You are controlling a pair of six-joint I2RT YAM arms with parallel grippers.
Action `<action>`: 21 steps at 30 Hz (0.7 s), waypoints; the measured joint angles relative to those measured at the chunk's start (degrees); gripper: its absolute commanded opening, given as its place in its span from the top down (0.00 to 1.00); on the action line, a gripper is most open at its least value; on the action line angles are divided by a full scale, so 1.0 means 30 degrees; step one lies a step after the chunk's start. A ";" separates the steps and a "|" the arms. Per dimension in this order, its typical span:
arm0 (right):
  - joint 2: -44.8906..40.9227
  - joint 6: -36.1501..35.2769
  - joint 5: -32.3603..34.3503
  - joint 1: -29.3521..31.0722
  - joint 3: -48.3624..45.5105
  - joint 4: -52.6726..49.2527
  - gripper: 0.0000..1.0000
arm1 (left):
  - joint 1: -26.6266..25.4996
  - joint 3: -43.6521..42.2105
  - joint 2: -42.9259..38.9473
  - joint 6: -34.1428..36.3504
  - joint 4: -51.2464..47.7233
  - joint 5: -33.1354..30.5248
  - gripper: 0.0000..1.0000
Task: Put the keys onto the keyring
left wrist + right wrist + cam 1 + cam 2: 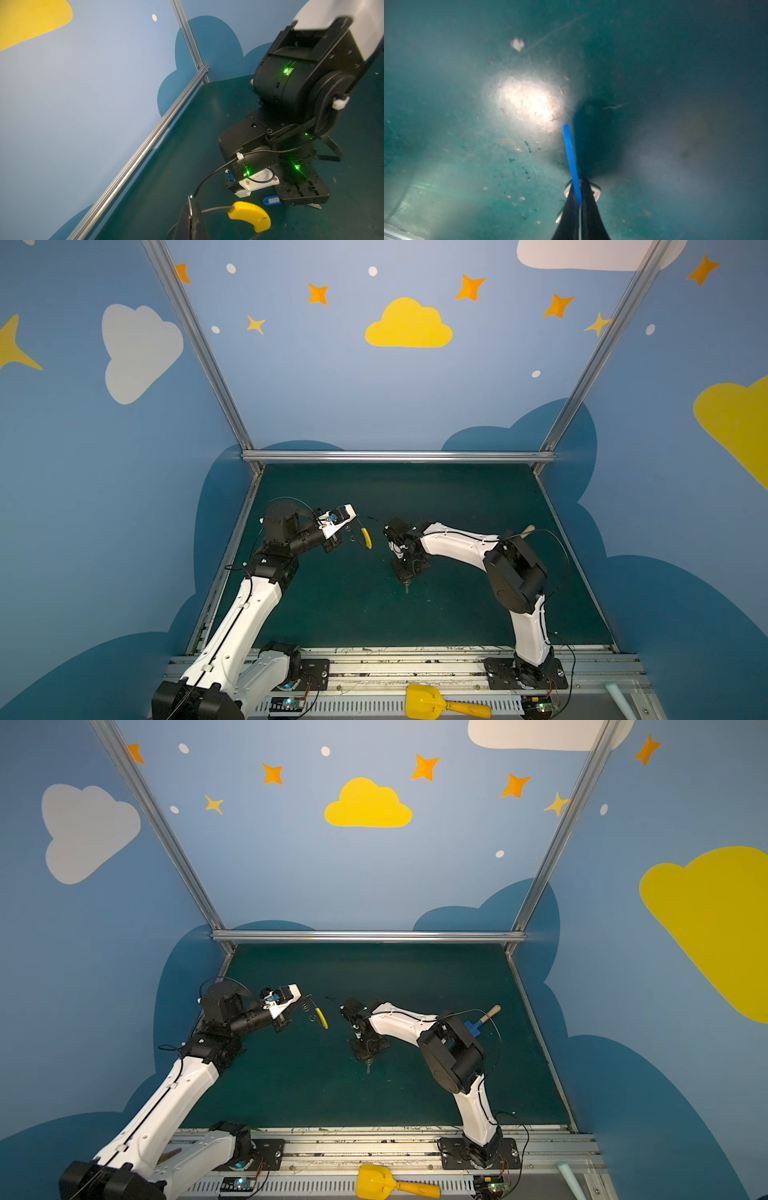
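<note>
Keys (570, 149) half hidden in right tool (579, 183)

Left gripper (191, 202) clamped, raised, aimed toward right arm (457, 545); right gripper (580, 187) clamped, pointing straight down.

Soft and even in both top views: bright on the walls (374, 398), dim over the dark tabletop (457, 506). Stretched wide toward the corners, as at the splayed frame posts (195, 344) near 10 and 2 o'clock. In the left wrist view, sharp on the keyring (249, 216), blurred on the left end effector (190, 199) at 6 o'clock, dotted with green lights (286, 70). Hazy in the right wrist view: white glare patch (529, 99) toward 10 o'clock, dark shadow (593, 135) beside the crisp blue tag (572, 162), smeared right end effector (580, 187) at 6 o'clock.
</note>
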 measured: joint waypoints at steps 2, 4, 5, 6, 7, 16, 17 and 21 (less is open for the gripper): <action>-0.0022 -0.0211 -0.0153 0.0000 -0.0058 0.0022 0.83 | 0.0000 0.0007 -0.0007 0.0000 0.0000 0.0000 0.96; -0.0117 -0.0313 -0.0233 0.0000 -0.0211 0.0036 0.83 | 0.0000 0.0007 -0.0007 0.0000 0.0000 0.0000 0.96; -0.0182 -0.0350 -0.0248 0.0000 -0.0299 0.0036 0.83 | 0.0000 0.0000 -0.0007 0.0000 0.0000 -0.0007 0.96; -0.0277 -0.0379 -0.0262 -0.0007 -0.0423 0.0029 0.84 | 0.0000 0.0007 -0.0007 -0.0007 0.0000 0.0000 0.96; -0.0328 -0.0423 -0.0270 -0.0015 -0.0532 -0.0015 0.86 | 0.0000 0.0007 0.0000 -0.0007 0.0007 0.0000 0.96; -0.0510 -0.0816 -0.0189 -0.0146 -0.0692 -0.0080 0.93 | 0.0000 0.0007 -0.0007 -0.0015 0.0044 0.0000 0.96; -0.0517 -0.0852 -0.0189 -0.0160 -0.0692 -0.0087 0.94 | 0.0000 0.0007 -0.0007 -0.0015 0.0044 0.0000 0.96; -0.0510 -0.1035 -0.0270 -0.0248 -0.0692 -0.0095 0.96 | 0.0000 0.0007 -0.0007 -0.0015 0.0051 0.0000 0.96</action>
